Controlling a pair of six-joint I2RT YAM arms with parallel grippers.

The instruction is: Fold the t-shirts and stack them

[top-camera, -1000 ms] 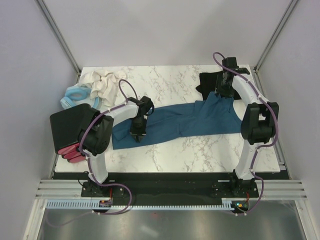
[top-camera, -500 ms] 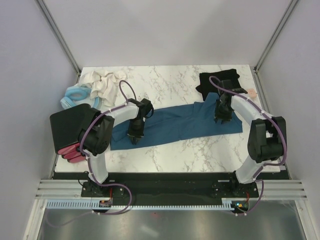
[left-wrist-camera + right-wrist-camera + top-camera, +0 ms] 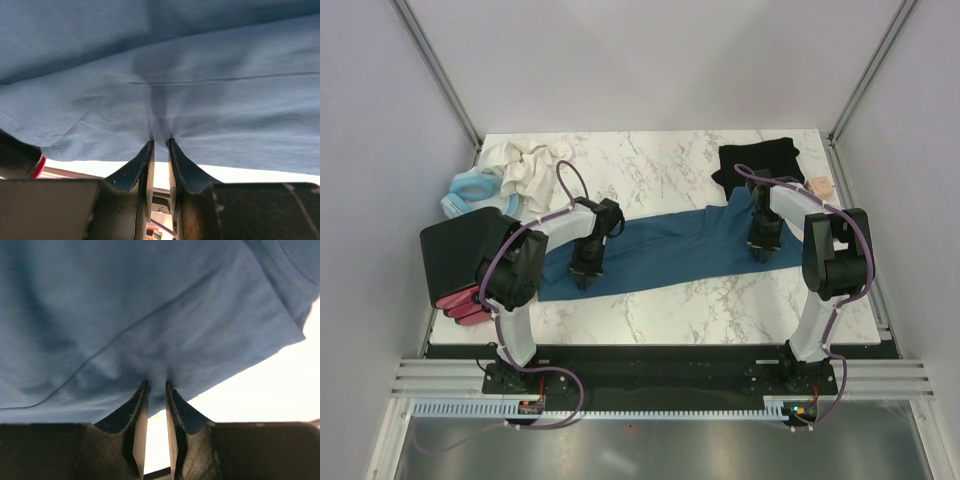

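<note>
The teal-blue t-shirt [image 3: 670, 250] lies stretched in a long band across the marble table. My left gripper [image 3: 586, 277] is slightly open on its cloth near the left end; the cloth [image 3: 200, 100] fills the left wrist view. My right gripper [image 3: 761, 252] is slightly open on the same shirt near its right end; the cloth [image 3: 150, 315] fills the right wrist view. The black t-shirt [image 3: 758, 160] lies crumpled at the back right, behind the right arm.
A cream cloth heap [image 3: 525, 165] and a pale blue ring-shaped item [image 3: 472, 190] lie at the back left. A black box [image 3: 460, 250] with a red object [image 3: 460, 305] stands at the left edge. A small pink thing [image 3: 817, 186] lies at the right.
The right gripper came forward from the back right. The left gripper moved slightly forward. The shirt is a band about as wide as before.
</note>
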